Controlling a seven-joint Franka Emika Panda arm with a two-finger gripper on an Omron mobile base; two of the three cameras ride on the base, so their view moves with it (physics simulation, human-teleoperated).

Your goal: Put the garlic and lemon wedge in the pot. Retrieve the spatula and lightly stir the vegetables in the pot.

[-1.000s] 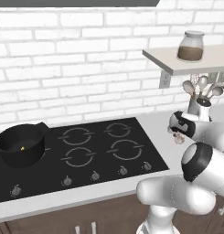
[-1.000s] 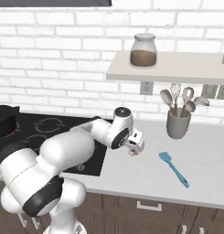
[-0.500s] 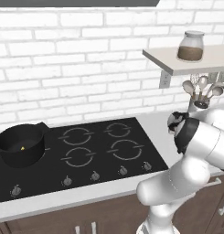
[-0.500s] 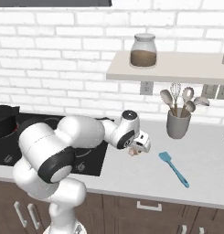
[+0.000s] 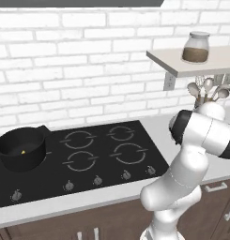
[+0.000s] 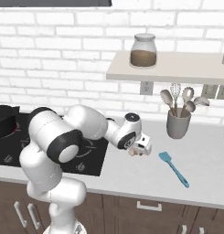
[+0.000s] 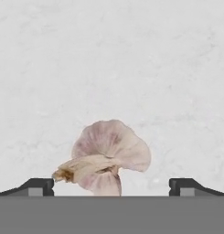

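Observation:
The garlic (image 7: 109, 155), a pale pinkish-tan bulb, lies on the light counter between my two finger tips, which stand wide apart on either side of it. My gripper (image 7: 111, 185) is open and low over it. From the right base view the gripper (image 6: 140, 148) points down at the counter just right of the cooktop, with the garlic (image 6: 133, 153) peeking out beneath it. The black pot (image 5: 20, 147) sits on the cooktop's far left, and a small yellow lemon wedge (image 5: 23, 152) lies inside. The teal spatula (image 6: 175, 169) lies flat on the counter to the gripper's right.
A grey utensil holder (image 6: 178, 123) with spoons and a whisk stands at the back of the counter. Above it a wall shelf (image 6: 168, 68) carries a glass jar (image 6: 143, 50). The black cooktop (image 5: 88, 159) spans the counter between pot and gripper.
The arm's elbow has swung over, and the gripper has sunk a little lower over the garlic. Pot and spatula have stayed where they were.

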